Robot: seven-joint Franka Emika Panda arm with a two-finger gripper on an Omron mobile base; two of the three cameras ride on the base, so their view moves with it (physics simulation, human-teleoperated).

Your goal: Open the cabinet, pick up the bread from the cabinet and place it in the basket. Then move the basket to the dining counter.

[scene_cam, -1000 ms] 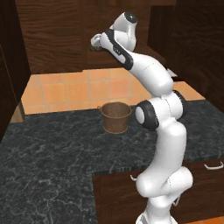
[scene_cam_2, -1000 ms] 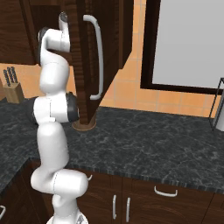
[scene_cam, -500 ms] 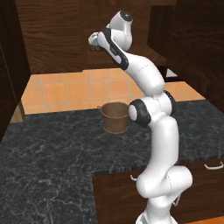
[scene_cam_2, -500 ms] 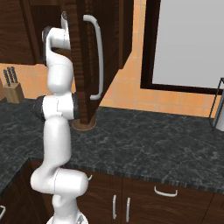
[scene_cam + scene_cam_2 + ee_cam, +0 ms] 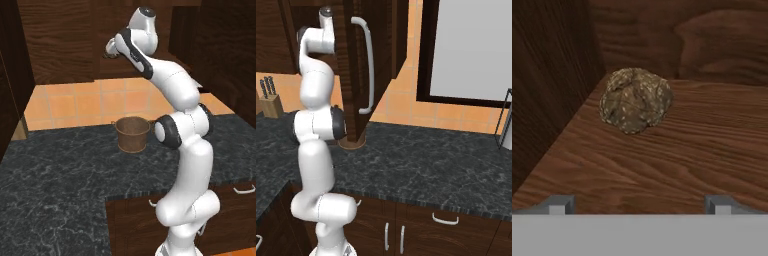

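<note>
The bread (image 5: 636, 99), a lumpy brown round piece, lies on the wooden shelf (image 5: 687, 145) of the cabinet (image 5: 351, 75), close to its left inner wall. My gripper (image 5: 638, 205) is open, with its fingertips (image 5: 559, 204) wide apart and short of the bread, touching nothing. In the left base view the gripper (image 5: 108, 51) is raised high and reaches into the dark cabinet (image 5: 60, 45). The cabinet door stands open with its long silver handle (image 5: 368, 67) facing out. The brown basket (image 5: 132, 134) stands on the black countertop (image 5: 60, 175) below the gripper. The dining counter is out of view.
A knife block (image 5: 268, 97) stands at the left on the black countertop (image 5: 431, 165). A metal object (image 5: 505, 120) is at the far right edge. Low drawers with curved handles (image 5: 445, 219) run under the counter. The open door hides most of the basket (image 5: 351, 144).
The arm has straightened upward and drawn the hand back to about where it was in the cabinet. The gripper has stayed open. The basket has not moved.
</note>
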